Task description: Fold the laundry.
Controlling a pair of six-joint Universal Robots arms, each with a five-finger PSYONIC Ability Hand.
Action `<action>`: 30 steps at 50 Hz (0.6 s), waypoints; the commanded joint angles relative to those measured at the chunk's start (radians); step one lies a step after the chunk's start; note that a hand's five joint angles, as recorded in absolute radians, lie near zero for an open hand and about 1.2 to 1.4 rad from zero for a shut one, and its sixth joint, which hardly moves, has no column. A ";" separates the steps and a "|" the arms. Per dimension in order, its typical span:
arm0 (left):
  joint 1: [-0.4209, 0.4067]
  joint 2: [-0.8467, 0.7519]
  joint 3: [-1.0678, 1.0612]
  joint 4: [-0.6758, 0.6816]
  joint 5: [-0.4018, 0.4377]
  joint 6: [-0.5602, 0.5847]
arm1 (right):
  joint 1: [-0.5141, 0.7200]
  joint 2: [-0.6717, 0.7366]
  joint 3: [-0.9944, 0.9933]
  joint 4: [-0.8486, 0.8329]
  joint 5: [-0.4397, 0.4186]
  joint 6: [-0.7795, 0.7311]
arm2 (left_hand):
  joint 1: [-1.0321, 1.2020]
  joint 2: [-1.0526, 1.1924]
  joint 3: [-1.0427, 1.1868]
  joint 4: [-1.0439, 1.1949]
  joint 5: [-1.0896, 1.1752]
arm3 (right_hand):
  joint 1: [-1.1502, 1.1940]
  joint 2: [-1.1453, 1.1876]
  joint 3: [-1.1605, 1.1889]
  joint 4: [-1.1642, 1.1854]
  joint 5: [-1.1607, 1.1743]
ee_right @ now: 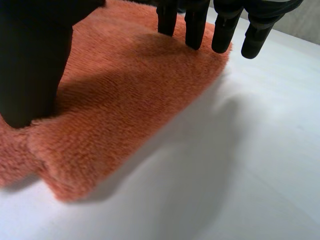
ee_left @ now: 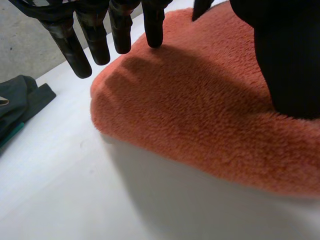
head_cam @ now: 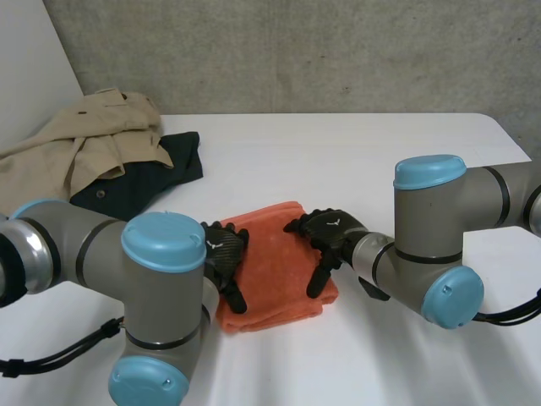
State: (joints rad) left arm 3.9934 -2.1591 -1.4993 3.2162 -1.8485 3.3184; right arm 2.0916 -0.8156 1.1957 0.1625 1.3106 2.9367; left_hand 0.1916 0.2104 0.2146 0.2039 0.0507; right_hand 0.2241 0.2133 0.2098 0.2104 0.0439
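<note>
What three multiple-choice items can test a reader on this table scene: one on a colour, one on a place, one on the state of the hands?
1. What colour is the folded towel?
A) blue B) white C) orange
2. Where does the beige garment lie?
A) on the towel B) at the far left of the table, against the dark garment C) under the right arm
3. How are the left hand and the right hand?
A) open, straight fingers over the towel B) curled, lifting the towel C) gripping the beige garment

Answers: 1 C, every view shows orange pile; 2 B, the head view shows it there; 3 A, each wrist view shows straight fingers.
</note>
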 commanded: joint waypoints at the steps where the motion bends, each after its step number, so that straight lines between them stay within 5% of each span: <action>1: 0.027 0.038 0.011 0.001 0.046 0.078 | 0.002 -0.086 0.039 -0.026 0.090 -0.105 | -0.017 -0.036 -0.040 -0.029 -0.051 | -0.050 -0.039 -0.035 -0.036 -0.044; 10: 0.053 0.191 0.106 0.010 0.288 0.115 | -0.037 -0.289 0.309 -0.227 0.130 -0.082 | -0.017 -0.036 -0.040 -0.029 -0.051 | -0.050 -0.039 -0.035 -0.036 -0.044; 20: 0.102 0.216 0.278 -0.131 0.790 0.110 | -0.051 -0.310 0.482 -0.267 0.084 0.110 | -0.016 -0.035 -0.039 -0.029 -0.050 | -0.050 -0.039 -0.035 -0.036 -0.044; 30: 0.088 0.180 0.343 -0.171 0.838 0.104 | -0.019 -0.214 0.476 -0.373 -0.007 0.202 | -0.017 -0.036 -0.040 -0.029 -0.051 | -0.050 -0.039 -0.035 -0.036 -0.044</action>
State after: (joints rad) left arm 4.0931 -1.9634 -1.1732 3.0502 -1.0044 3.4251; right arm 2.0442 -1.0998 1.6968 -0.1725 1.3348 3.1121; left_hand 0.1916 0.2104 0.2146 0.2038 0.0502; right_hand 0.2241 0.2132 0.2098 0.2104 0.0436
